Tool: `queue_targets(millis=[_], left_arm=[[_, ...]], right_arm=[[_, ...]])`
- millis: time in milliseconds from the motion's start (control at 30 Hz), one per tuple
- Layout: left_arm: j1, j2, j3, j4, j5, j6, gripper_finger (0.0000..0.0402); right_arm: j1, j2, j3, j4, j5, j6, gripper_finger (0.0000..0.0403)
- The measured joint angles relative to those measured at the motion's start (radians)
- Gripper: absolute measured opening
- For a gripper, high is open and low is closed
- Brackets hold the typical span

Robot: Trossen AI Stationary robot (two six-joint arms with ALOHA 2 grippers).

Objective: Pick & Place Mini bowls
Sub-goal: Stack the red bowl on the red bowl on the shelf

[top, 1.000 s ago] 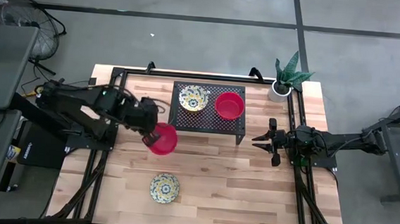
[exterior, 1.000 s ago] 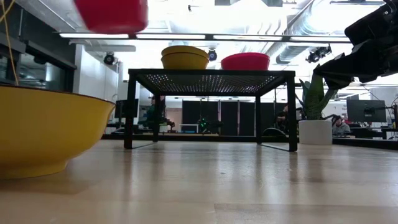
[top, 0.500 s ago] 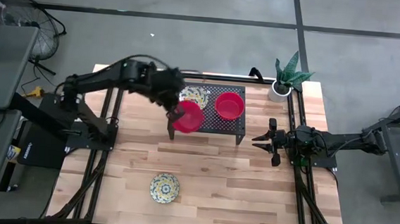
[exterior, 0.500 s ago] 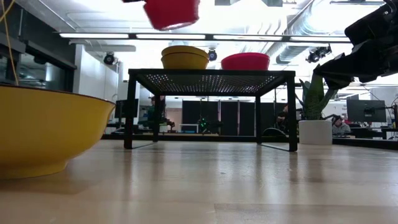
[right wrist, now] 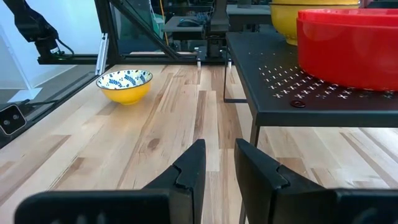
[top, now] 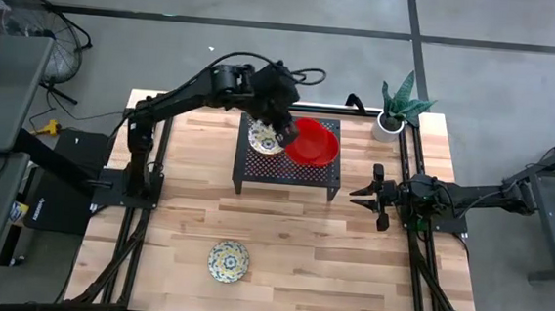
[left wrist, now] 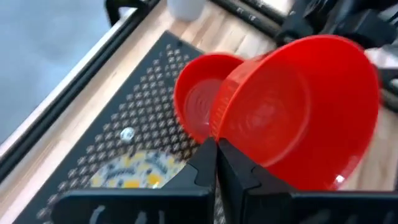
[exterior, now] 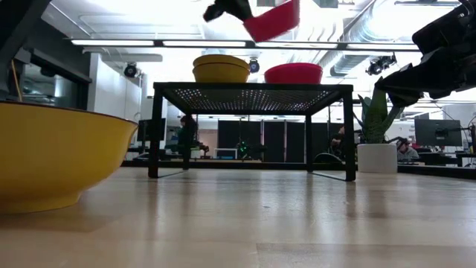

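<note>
Step in hand: carrying a red bowl to the black rack. The left gripper (top: 281, 128) is up over the rack (top: 287, 172), fingers pinched together on the rim of a red bowl (top: 307, 144). The low view shows that carried bowl (exterior: 272, 21) tilted and well above the rack top, not resting on anything. In the left wrist view the held bowl (left wrist: 297, 112) sits partly over a second red bowl (left wrist: 202, 106) that stands on the rack's perforated top.

Where the other bowls are:
- A patterned bowl (top: 266, 137) is on the rack, just beside the red one; in the low view it looks like two stacked, though that is hard to confirm.
- Another patterned bowl (top: 228, 260) sits alone on the wooden table (top: 301, 245), near the front edge, well apart from the rack.

The right gripper (top: 366, 193) waits beside the rack's right end, at about the height of the rack top, fingers a little apart and holding nothing.

Judgement: placing is under way, not finished. The next move likely calls for levelling the tilted bowl, centring it over the red bowl on the rack, and lowering it until it nests before the fingers let go. Releasing while tilted or off-centre could let it slide off the lower rim. The lone patterned bowl on the table seems the next pick.
</note>
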Motion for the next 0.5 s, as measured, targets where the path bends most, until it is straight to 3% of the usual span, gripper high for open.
queue_targets(millis=[500], left_arm=[[0.055,0.098,-0.005,0.145,0.068,-0.027,0.0000]], right_arm=[[0.000,0.001,0.000,0.000,0.000,0.000,0.0073]])
